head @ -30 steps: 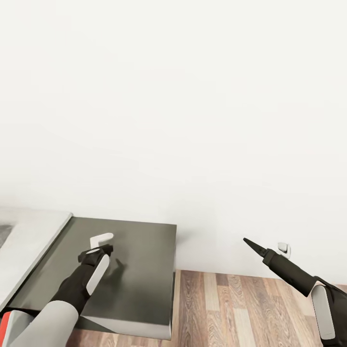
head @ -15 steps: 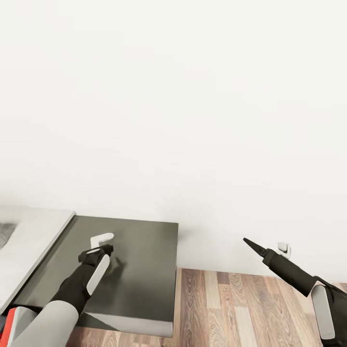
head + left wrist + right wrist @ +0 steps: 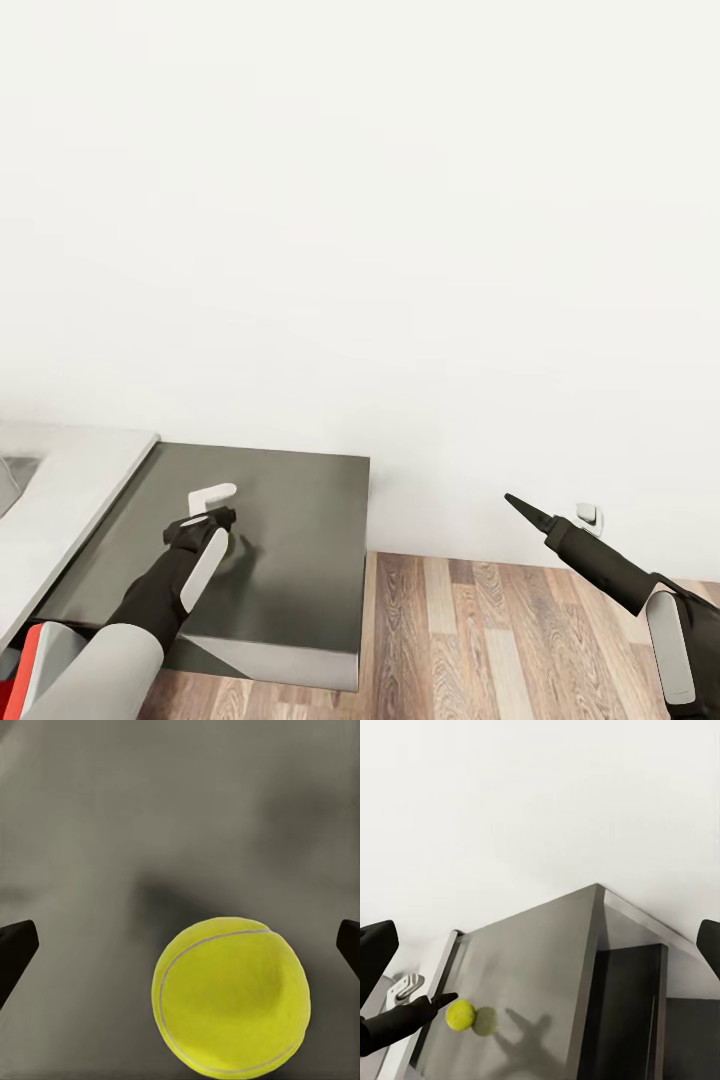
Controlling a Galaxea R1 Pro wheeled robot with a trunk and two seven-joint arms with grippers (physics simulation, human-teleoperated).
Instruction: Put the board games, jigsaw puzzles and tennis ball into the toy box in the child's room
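— So, nearest to us, our left gripper (image 3: 212, 520) hangs just above the tennis ball (image 3: 231, 995); how do its fingers stand?

— Spread wide. In the left wrist view the two dark fingertips (image 3: 15, 949) sit at either edge with the ball low between them, touched by neither. The ball rests on the dark-grey cabinet section (image 3: 290, 530) of the table (image 3: 70, 475).

— How do we expect it to handle?

— Light, we'd judge, slightly springy, with a felt skin that should grip well. Being round, it will roll off at any nudge, so one finger arriving first could push it away.

— Where do we take hold, then?

— Across its widest part, pads on opposite sides, closing evenly. The right wrist view shows it beside the left fingertip (image 3: 444, 1001), well in from the cabinet's edges.

— And our right gripper (image 3: 520, 505)?

— Out over the wood floor (image 3: 480, 630), carrying nothing; its fingertips sit far apart in its own wrist view. Beyond is the white wall (image 3: 400, 200).
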